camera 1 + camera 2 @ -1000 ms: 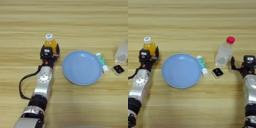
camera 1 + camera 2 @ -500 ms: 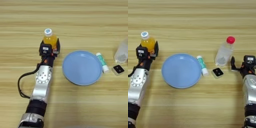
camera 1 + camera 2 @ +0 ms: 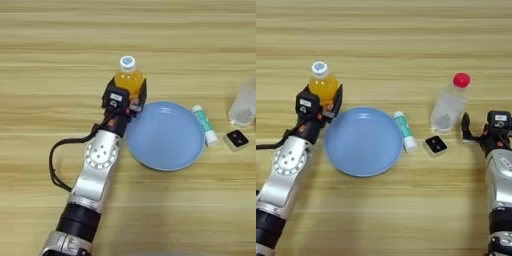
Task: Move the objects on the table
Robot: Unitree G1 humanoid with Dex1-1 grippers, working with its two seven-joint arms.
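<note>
The small orange-drink bottle (image 3: 129, 80) with its white cap is held upright just beyond the far left rim of a blue plate (image 3: 172, 150). My left gripper (image 3: 126, 96) is shut on the bottle's lower body, one finger on each side. The bottle's base is off the table (image 3: 60, 45). The green-and-white tube (image 3: 404, 130) lies against the plate's right rim. The white block with the black face (image 3: 435, 145) sits just right of the tube. My right gripper (image 3: 476, 131) rests open at the right, a little right of the block and holding nothing.
A clear plastic bottle with a red cap (image 3: 449, 104) stands upright behind the block, close to my right gripper. A black cable (image 3: 57, 160) loops out to the left of my left forearm.
My left gripper has carried the orange-drink bottle first up off the table, then to the right, up to the plate's rim. The plate, tube, block and right arm have not moved.
</note>
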